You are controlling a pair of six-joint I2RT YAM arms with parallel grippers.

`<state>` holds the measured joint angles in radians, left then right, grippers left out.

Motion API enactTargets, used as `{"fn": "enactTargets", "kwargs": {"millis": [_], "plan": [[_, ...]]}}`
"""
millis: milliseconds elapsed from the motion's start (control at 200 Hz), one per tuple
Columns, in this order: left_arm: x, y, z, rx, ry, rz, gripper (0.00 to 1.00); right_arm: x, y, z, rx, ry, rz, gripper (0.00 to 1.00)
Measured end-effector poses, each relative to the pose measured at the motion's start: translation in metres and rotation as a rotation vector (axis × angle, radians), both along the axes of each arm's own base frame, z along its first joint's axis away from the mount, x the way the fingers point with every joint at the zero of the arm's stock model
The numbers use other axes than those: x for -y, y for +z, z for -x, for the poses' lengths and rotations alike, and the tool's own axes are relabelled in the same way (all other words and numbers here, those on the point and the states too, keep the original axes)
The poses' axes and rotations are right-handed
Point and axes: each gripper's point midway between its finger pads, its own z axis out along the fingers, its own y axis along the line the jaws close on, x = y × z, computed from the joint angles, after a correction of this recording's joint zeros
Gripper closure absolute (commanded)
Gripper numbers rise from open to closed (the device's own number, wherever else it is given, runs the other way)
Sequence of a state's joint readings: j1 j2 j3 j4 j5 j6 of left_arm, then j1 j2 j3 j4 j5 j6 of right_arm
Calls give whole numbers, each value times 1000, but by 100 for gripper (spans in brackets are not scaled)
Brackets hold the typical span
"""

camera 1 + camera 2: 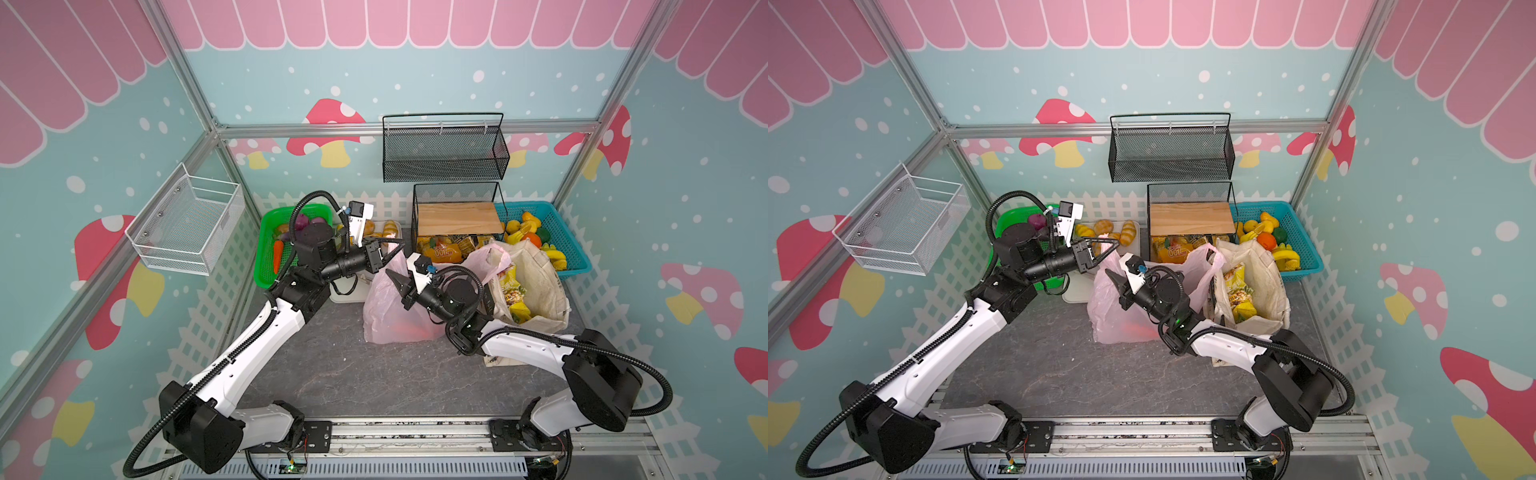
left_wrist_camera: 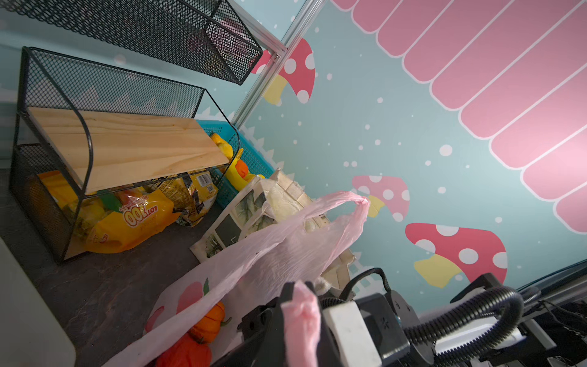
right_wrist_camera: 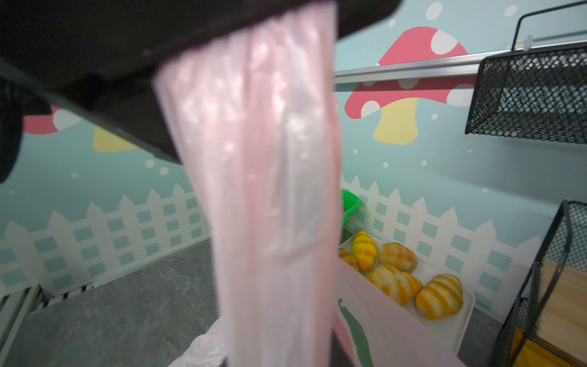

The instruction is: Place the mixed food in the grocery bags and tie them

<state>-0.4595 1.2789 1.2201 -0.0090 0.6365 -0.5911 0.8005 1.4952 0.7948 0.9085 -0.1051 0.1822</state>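
Pink bag handle (image 3: 270, 190) clamped by right gripper (image 1: 391, 276), pinched higher by left gripper (image 1: 400, 246). Canvas tote (image 1: 540, 291) presses bag's right edge; grey tabletop (image 1: 353, 374) lies open in front.

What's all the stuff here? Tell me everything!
pink bag: one, pink, table middle
tote: one, cream, beside it, snack packets inside
pumpkin: one, orange, inside pink bag
carrot: one, orange, in green basket
fruit: several, yellow and orange, in blue basket
bread rolls: several, golden, on white tray
rack: one, black, snack bags underneath
black basket: one, back wall
white basket: one, left wall
left gripper: black, shut on pink bag
right gripper: black, shut on pink bag
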Motion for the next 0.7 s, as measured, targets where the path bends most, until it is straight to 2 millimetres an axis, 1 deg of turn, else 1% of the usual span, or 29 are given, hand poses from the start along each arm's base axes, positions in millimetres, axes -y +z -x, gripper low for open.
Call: {"fn": "enactTargets", "kwargs": {"millis": [160,230,280,295,335,400,435,475,530,570,615,675,700], "plan": [[-5,-14,-5,18,39,-84,74,5,-18,3,-19,-4,23,96],[-7,-18,-7,30,53,-120,72,5,-21,4,-23,-3,31,96],[-8,-19,-7,40,57,-139,72,5,-21,4,-19,-3,32,97],[-9,-19,-7,42,58,-143,73,5,-21,4,-18,-3,32,96],[-9,-19,-7,47,57,-151,78,5,-20,4,-15,-4,32,96],[-8,-19,-7,56,53,-161,91,6,-17,5,-8,-5,33,94],[-8,-19,-7,59,51,-166,96,7,-16,5,-6,-6,35,88],[-8,-20,-6,56,49,-169,100,8,-15,6,-6,-8,37,77],[-7,-21,-5,54,44,-170,100,9,-13,7,0,-8,43,61],[-6,-20,-4,52,40,-169,100,10,-10,9,-3,-4,35,51],[-3,-20,-2,49,33,-167,100,11,-5,11,7,-2,31,44],[-1,-20,0,42,25,-161,100,10,1,16,21,10,24,37],[1,-20,1,37,22,-158,100,9,4,20,31,18,25,32]]}}
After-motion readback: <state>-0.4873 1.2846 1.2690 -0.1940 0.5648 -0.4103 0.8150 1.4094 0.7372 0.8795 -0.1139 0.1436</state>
